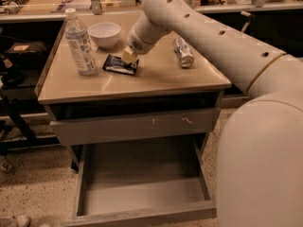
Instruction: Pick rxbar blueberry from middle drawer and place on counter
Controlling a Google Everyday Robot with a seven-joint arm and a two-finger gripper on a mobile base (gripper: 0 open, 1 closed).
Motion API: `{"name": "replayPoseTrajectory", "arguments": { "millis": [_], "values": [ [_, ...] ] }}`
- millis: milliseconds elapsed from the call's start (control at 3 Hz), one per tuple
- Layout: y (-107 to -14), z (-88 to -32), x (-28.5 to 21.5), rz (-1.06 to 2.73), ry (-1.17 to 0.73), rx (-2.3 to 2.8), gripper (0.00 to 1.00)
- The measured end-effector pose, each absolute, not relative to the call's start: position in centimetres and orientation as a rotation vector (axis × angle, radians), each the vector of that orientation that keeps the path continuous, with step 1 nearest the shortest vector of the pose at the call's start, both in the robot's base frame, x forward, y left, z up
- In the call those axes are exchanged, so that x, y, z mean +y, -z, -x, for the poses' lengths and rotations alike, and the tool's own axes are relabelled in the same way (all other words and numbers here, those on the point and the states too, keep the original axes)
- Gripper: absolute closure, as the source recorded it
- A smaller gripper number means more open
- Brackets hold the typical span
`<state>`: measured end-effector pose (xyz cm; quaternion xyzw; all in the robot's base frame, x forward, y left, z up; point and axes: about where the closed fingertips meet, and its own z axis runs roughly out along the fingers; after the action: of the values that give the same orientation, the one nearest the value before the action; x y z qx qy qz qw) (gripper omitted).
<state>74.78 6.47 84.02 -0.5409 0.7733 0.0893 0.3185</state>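
Note:
The rxbar blueberry, a dark wrapper with white lettering, lies on the beige counter, left of centre. My gripper is at the bar's right end, directly over its upper edge, reached in from the right on the big white arm. The middle drawer is pulled open below the counter, and its grey floor shows nothing in it.
A clear water bottle stands left of the bar and a white bowl sits behind it. A silver can lies on its side to the right. A closed grey drawer front with pale scratches sits above the open drawer.

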Motion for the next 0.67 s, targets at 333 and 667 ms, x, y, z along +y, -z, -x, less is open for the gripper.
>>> {"name": "replayPoseTrajectory", "arguments": {
  "millis": [333, 667],
  "values": [
    [-84.02, -74.78, 6.47, 1.423, -0.235, 2.034, 0.58],
    [-84.02, -74.78, 6.47, 1.423, -0.235, 2.034, 0.35]
  ]
}}
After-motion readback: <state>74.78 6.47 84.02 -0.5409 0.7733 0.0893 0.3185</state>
